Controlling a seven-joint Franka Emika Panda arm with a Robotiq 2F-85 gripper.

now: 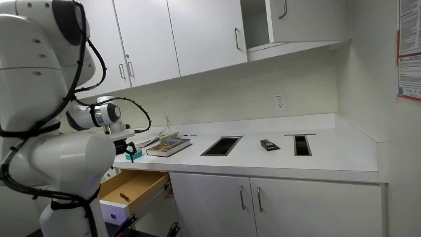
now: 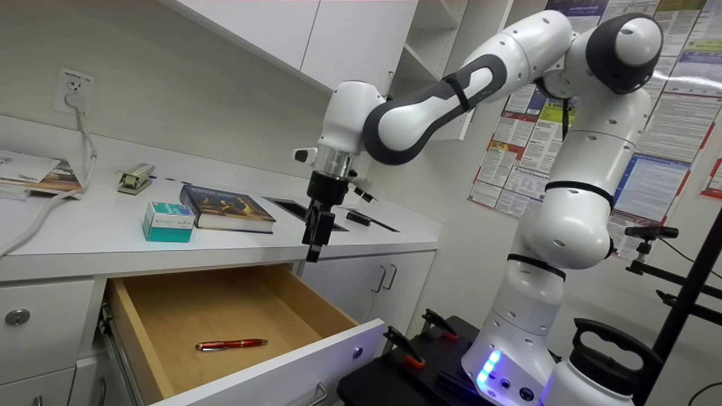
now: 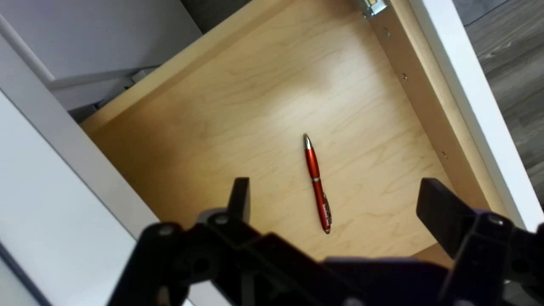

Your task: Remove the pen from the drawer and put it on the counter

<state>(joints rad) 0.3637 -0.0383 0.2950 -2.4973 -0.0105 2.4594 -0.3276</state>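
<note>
Ballpoint pen [image 3: 317, 185]: glossy red barrel, bright metallic tip. Drawer [image 3: 255, 114]: pale, grained wood interior; smooth white front. Counter [image 1: 256, 162]: smooth, even white surface. Gripper [image 3: 335, 191]: matt black. Robot arm [image 2: 569, 237]: glossy white shell. Cabinet handle [image 1: 242, 197]: grey metal. Floor [image 3: 522, 85]: grey, wood-grained planks.

White counter [image 2: 107, 228], thick book [image 2: 230, 207], teal-and-white box [image 2: 168, 223] beside it, stapler [image 2: 136, 178], papers [image 2: 25, 166], black object [image 1: 269, 144]

Well below the end effector [image 3: 335, 186], the pen [image 3: 315, 178] is being borne by the drawer [image 3: 255, 106]; in the wrist view it is being framed between the fingers [image 3: 240, 197]. In an exterior view, the carton [image 2: 168, 223] and the book [image 2: 228, 210] are being carried by the counter [image 2: 101, 234] to the picture-left of the end effector, and a recess [image 2: 290, 207] is being partly hidden behind it.
</note>
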